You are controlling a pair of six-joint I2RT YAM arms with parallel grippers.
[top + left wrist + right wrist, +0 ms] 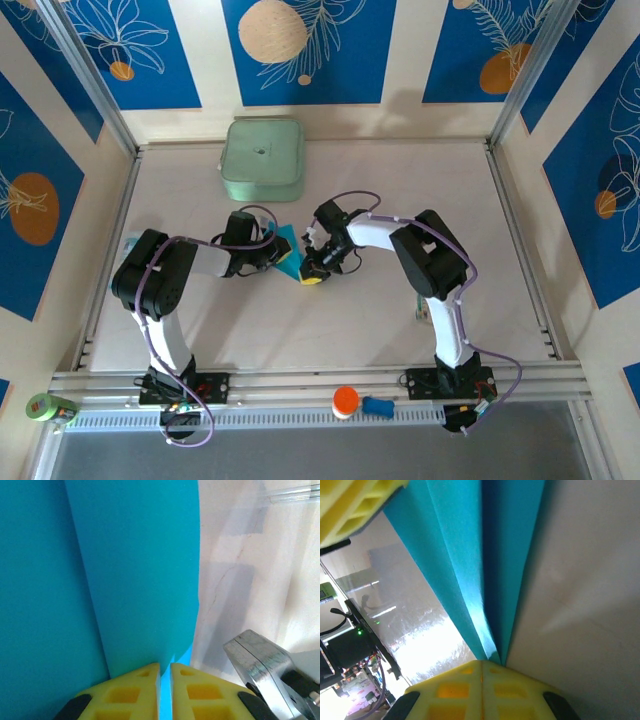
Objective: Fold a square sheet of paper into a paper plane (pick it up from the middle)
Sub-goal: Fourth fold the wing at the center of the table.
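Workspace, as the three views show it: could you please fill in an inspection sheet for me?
Surface: pale table, faintly veined.
Job's things: cyan paper, creased into folds, held mid-table between both arms.
Clutter: green box at the far edge; orange-capped item, blue item and green roll by the near rail.
Grippers: left gripper partly open at the paper's edge; right gripper shut on a crease.
Cables: purple cables looped along both arms.
Surroundings: blue leaf-print panels, metal frame.

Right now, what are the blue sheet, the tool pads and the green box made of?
Sheet: thin paper, matte cyan; it holds sharp straight creases. Pads: yellow, matte, moulded with square pockets; probably soft plastic or rubber. Box: pale green, smooth, rounded corners; likely plastic, can't confirm.
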